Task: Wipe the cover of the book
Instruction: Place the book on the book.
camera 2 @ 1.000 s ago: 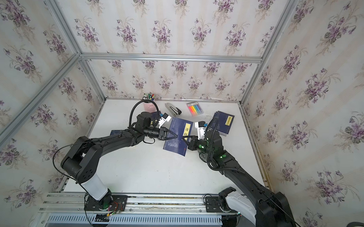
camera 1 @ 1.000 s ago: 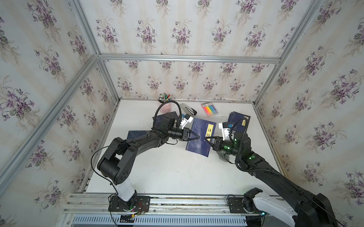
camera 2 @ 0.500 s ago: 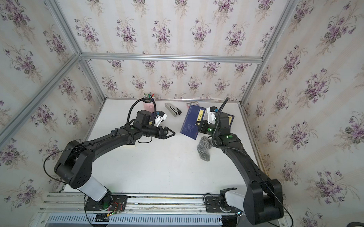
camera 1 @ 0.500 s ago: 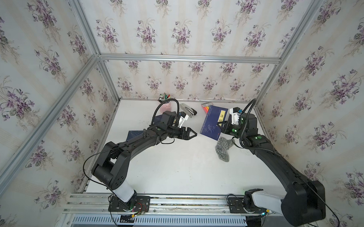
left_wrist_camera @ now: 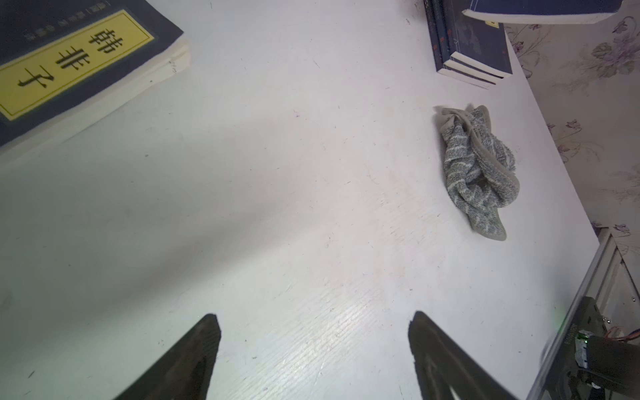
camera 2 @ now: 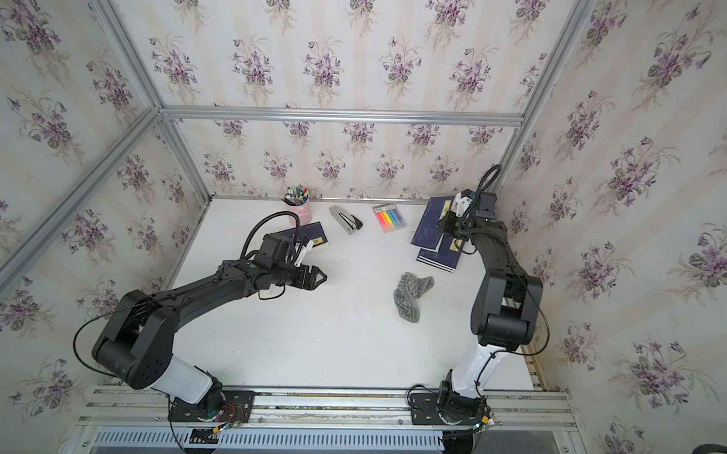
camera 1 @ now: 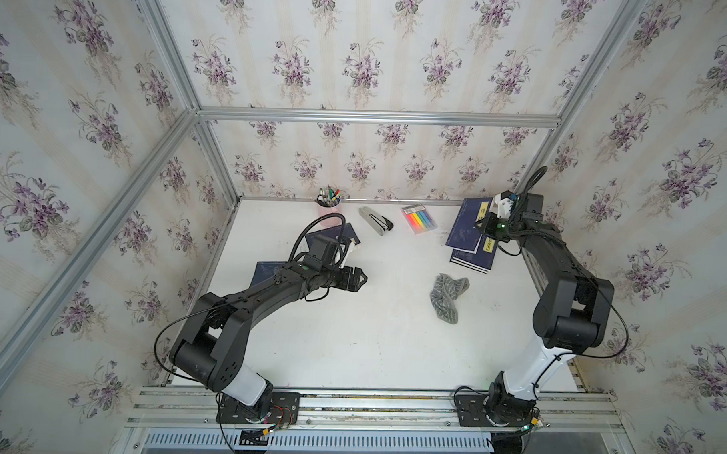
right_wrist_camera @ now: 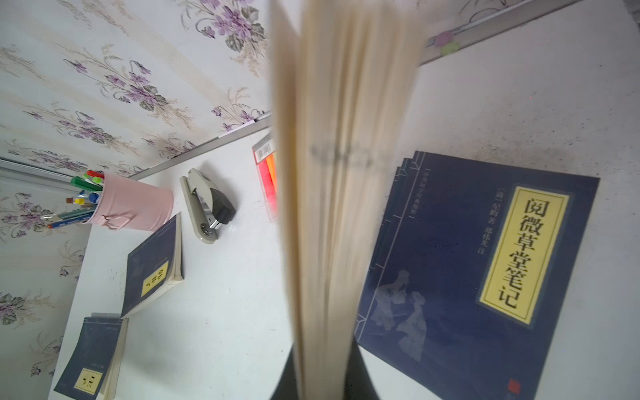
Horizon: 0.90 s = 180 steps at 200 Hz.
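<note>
My right gripper (camera 1: 487,225) is shut on a navy book (camera 1: 466,225) with a yellow title label. It holds the book tilted in the air at the table's back right corner, over a stack of like books (camera 1: 473,260). In the right wrist view the book's cream page edges (right_wrist_camera: 346,173) run up between the jaws. A crumpled grey striped cloth (camera 1: 446,295) lies loose on the table, nearer than the stack. My left gripper (camera 1: 363,278) hovers open and empty left of the middle, pointing toward the cloth (left_wrist_camera: 479,173), well short of it.
A pink pen cup (camera 1: 328,201), a stapler (camera 1: 376,222) and a pack of coloured markers (camera 1: 419,218) line the back edge. Two more navy books (camera 1: 333,234) (camera 1: 268,272) lie under and behind the left arm. The right wall is close to the stack.
My left gripper opened, let go of the book and drew back left. The right arm carried the book from the table's middle to the back right corner. The cloth stayed on the table.
</note>
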### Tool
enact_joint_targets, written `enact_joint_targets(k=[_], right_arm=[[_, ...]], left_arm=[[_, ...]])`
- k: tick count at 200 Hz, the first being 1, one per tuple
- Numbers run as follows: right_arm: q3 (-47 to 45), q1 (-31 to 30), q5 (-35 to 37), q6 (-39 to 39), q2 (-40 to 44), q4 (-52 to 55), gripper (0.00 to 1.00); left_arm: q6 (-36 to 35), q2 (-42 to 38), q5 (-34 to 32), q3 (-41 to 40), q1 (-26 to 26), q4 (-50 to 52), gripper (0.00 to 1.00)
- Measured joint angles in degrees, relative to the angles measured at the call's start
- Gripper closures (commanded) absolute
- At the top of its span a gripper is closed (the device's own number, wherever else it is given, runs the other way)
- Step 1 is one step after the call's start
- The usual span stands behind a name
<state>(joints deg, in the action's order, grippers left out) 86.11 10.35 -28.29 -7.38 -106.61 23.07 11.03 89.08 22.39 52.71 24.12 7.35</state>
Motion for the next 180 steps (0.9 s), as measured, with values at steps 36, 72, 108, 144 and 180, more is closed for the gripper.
enact_joint_targets(k=[36,72,108,144,180], right_arm=[[3.37,4.57,-0.74,2.75,-5.09,4.2,1.0],[4.83,6.23,0.52,4.17,-9.16,6.34,1.0],[5.44,6.86,0.81,4.83,-12.61,7.43,1.0],[6.14,7.69,2.82,5.49,-14.78,8.13,1.0],[7.26,8.11,4.42,5.92,-16.13,8.72,1.0]], left_arm=[[0.02,0.48,-3.52,-1.25,-0.17,-1.22,0.13],[0.0,0.57,-5.16,-1.4,-0.17,-2.03,0.13],[-0.02,0.76,-5.9,-1.44,-0.15,-2.08,0.13],[-0.24,0.76,-6.82,-1.6,-0.2,-2.05,0.13],[-0.42,1.16,-7.15,-1.6,-0.2,-2.03,0.13]])
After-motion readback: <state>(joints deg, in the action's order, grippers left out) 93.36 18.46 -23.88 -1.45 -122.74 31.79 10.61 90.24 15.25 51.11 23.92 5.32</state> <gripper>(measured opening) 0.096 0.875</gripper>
